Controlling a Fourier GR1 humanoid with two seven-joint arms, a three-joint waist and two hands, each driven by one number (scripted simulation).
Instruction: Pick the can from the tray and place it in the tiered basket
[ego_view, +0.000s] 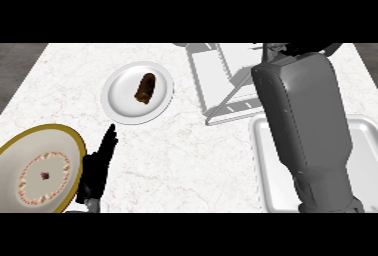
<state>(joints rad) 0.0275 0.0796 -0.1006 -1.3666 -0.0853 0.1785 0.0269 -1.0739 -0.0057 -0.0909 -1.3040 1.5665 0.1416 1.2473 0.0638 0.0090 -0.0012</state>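
1. White marbled counter top (184, 165): one; fills the frame and bears everything else.
2. Grey right forearm (306, 125): one; runs from the lower right to the upper right, crossing the tray and reaching over the basket, judged to be the delivery stage of the task. The right hand (295, 49) is mostly hidden at the top of the frame behind the forearm; whether its fingers are curled cannot be told.
3. White rectangular tray (260, 160): one, lower right; no can shows on its visible part.
4. Gold-rimmed cream plate with a red-dotted ring (40, 170): one, lower left.
5. Pale grey wire tiered basket (221, 80): one, upper centre-right, the target container.
6. Plain white round plate (136, 92): one, upper left of centre, carrying one brown oblong food item (145, 88).
7. Black left hand (100, 165): one, lower left just beside the gold-rimmed plate; fingers straight and pointing up-frame, holding nothing, at rest.
8. Can: none visible; possibly hidden in the right hand, but this cannot be confirmed.
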